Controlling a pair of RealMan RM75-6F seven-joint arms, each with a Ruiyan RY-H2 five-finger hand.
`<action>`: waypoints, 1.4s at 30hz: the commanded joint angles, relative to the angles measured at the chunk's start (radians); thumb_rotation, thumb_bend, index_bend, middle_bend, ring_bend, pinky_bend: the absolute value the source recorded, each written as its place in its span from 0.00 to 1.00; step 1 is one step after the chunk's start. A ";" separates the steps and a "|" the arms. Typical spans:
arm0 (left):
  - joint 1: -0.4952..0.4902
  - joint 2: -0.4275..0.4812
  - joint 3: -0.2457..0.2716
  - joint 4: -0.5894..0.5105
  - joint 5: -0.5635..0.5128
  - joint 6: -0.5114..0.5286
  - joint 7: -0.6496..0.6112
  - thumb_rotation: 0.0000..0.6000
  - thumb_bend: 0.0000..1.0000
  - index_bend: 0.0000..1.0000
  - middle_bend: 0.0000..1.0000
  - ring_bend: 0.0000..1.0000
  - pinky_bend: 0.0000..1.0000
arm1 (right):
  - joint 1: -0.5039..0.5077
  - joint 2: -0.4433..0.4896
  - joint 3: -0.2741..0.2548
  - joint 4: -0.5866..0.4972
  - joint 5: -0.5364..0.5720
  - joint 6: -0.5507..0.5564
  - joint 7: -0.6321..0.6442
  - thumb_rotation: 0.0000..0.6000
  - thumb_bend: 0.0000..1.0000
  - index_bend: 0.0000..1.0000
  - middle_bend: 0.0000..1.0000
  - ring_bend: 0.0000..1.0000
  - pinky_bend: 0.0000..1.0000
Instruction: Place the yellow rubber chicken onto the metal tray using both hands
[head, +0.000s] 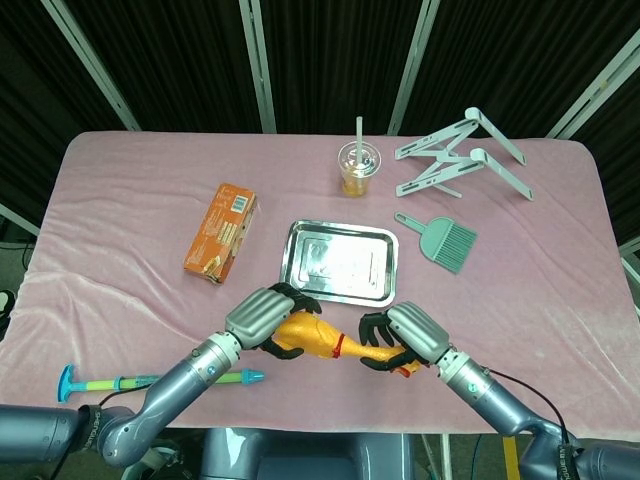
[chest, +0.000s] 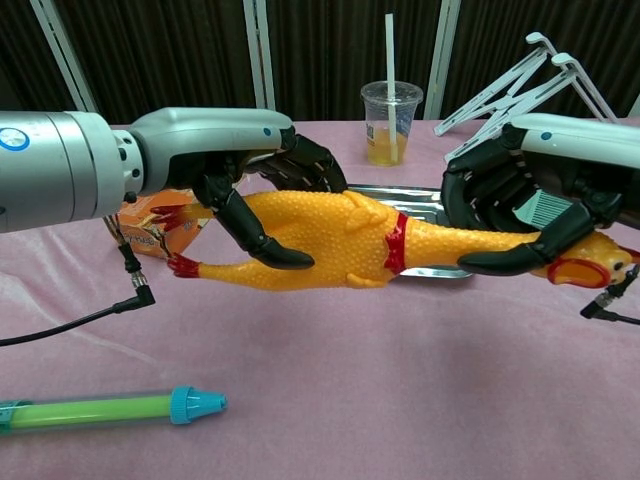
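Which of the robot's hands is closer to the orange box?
The left. The left hand, holding the rubber chicken by its body, sits just below and right of the orange box. The right hand, holding the chicken's neck, is farther right.

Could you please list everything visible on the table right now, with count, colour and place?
rubber chicken: one, yellow with red collar, held above the near table edge
metal tray: one, silver, table centre
snack box: one, orange, left of the tray
plastic cup: one, clear, with straw and orange drink, behind the tray
folding stand: one, grey-green, far right
dustpan brush: one, teal, right of the tray
syringe toy: one, green and blue, near left
tablecloth: one, pink
left hand: grips the chicken's body
right hand: grips its neck
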 joint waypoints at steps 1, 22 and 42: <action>0.009 -0.028 0.000 0.012 0.032 0.039 -0.020 1.00 0.49 0.54 0.61 0.47 0.48 | 0.007 -0.004 -0.001 -0.006 -0.001 -0.004 -0.003 1.00 0.42 0.94 0.76 0.76 0.81; 0.025 -0.028 0.036 0.048 0.104 0.039 -0.102 1.00 0.10 0.19 0.39 0.32 0.44 | 0.022 -0.009 -0.018 -0.002 0.008 -0.005 0.002 1.00 0.42 0.94 0.76 0.76 0.80; 0.094 0.059 0.077 0.000 0.192 0.130 -0.127 1.00 0.04 0.06 0.17 0.13 0.22 | 0.010 0.008 -0.026 0.041 0.036 0.014 0.028 1.00 0.42 0.94 0.76 0.76 0.80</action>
